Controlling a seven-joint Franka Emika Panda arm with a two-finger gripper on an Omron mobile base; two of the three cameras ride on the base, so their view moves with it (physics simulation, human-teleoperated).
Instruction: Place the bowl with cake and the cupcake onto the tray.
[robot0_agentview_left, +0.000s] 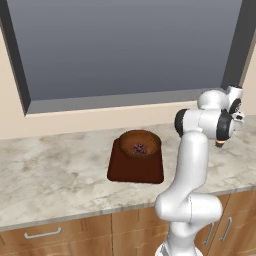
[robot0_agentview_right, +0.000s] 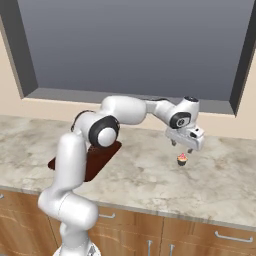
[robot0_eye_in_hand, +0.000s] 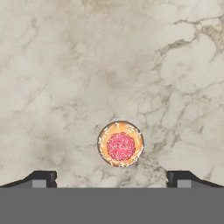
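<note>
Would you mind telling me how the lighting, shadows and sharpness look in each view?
Left base view: even, flat light, no glare on the tray. Right base view: the cupcake is small and soft-edged. Hand view: sharp, the cupcake casts almost no shadow on the counter.

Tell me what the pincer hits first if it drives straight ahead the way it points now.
Probably the cupcake: it stands on the counter between the open pincer tips, directly below it.
</note>
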